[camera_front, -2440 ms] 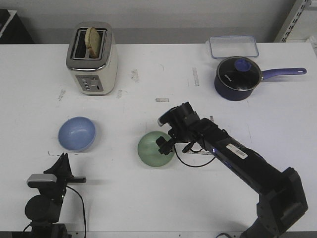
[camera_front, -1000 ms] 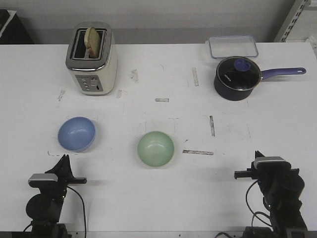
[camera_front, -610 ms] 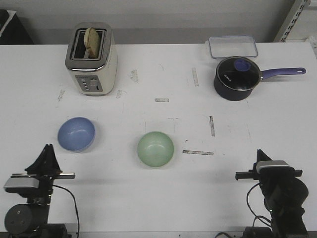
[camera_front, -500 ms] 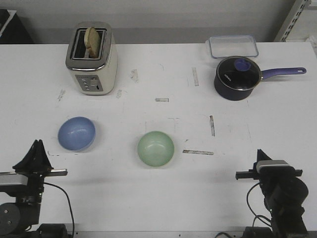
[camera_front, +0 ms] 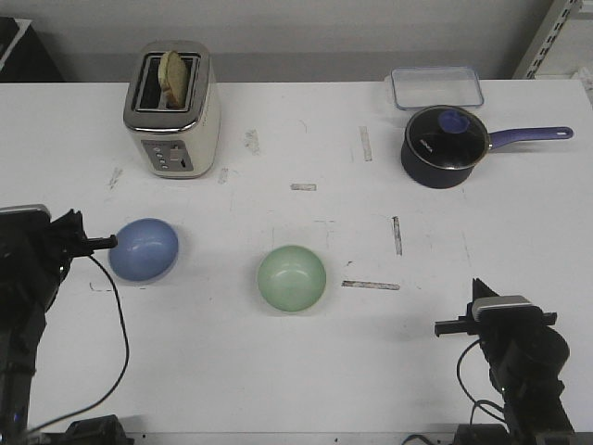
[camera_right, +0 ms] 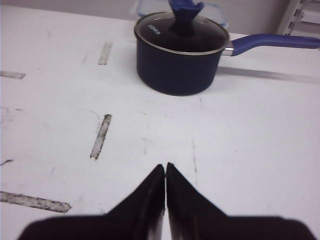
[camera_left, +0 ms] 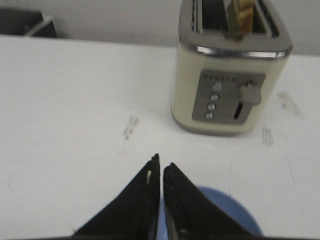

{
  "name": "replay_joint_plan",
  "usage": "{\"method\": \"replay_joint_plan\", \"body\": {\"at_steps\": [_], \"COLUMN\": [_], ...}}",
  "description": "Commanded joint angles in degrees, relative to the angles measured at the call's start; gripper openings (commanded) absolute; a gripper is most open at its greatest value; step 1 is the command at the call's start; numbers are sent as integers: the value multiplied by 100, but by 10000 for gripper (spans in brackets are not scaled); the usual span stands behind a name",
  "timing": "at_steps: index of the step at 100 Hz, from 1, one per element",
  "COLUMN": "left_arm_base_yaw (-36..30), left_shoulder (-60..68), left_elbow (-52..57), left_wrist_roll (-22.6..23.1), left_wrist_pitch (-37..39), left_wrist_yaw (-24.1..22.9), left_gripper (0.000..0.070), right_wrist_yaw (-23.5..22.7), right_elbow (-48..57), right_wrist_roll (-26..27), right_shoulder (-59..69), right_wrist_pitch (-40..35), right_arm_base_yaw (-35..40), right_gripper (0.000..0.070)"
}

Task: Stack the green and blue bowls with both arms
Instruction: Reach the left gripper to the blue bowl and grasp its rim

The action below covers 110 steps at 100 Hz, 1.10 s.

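Note:
The blue bowl (camera_front: 145,248) sits at the table's left, and the green bowl (camera_front: 291,277) sits upright near the middle, apart from it. My left gripper (camera_front: 109,241) reaches in from the left edge and is shut and empty, in the air near the blue bowl. In the left wrist view the fingers (camera_left: 161,161) stand almost together with the blue bowl (camera_left: 220,215) beyond them. My right gripper (camera_front: 478,289) is shut and empty at the front right, far from both bowls. The right wrist view shows its tips (camera_right: 165,165) over bare table.
A cream toaster (camera_front: 172,109) with a slice of bread stands at the back left. A navy saucepan (camera_front: 445,144) with a purple handle and a clear lidded box (camera_front: 436,86) stand at the back right. Tape marks (camera_front: 371,285) lie right of the green bowl.
My left arm has come up from the front edge toward the blue bowl, its gripper still shut and empty. My right arm left the green bowl and now rests at the front right.

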Motion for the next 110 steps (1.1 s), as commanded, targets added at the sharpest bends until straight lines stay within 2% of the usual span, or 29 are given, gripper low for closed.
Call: {"method": "replay_joint_plan", "body": {"at_steps": [1, 4, 15, 39, 46, 71, 86, 92, 104, 108, 110], "left_arm_base_yaw": [140, 190, 295, 330, 330, 330, 330, 330, 330, 330, 330], "left_shoulder": [321, 474, 1005, 1934, 2146, 2841, 3104, 3112, 3102, 3099, 3099], "left_elbow": [57, 57, 57, 57, 57, 57, 57, 57, 57, 57, 57], "left_wrist_roll": [70, 72, 72, 70, 66, 46, 15, -44, -240, -284, -284], "left_wrist_pitch": [-92, -173, -369, -715, -789, -776, -748, -734, -625, -601, -584], "left_wrist_yaw": [179, 264, 407, 407, 407, 407, 407, 407, 407, 407, 407], "left_gripper": [5, 20, 146, 450, 503, 500, 474, 380, 77, 9, 0], "right_wrist_yaw": [0, 0, 0, 0, 0, 0, 0, 0, -2, 0, 0], "right_elbow": [4, 4, 4, 4, 4, 4, 4, 4, 4, 4, 4], "right_wrist_roll": [28, 26, 28, 28, 28, 28, 28, 28, 28, 28, 28], "right_shoulder": [42, 42, 42, 37, 37, 37, 37, 37, 37, 37, 37], "right_wrist_pitch": [61, 63, 63, 61, 61, 63, 61, 61, 61, 61, 61], "right_arm_base_yaw": [24, 28, 39, 87, 87, 87, 85, 85, 85, 85, 85], "right_gripper": [0, 0, 0, 0, 0, 0, 0, 0, 0, 0, 0]}}
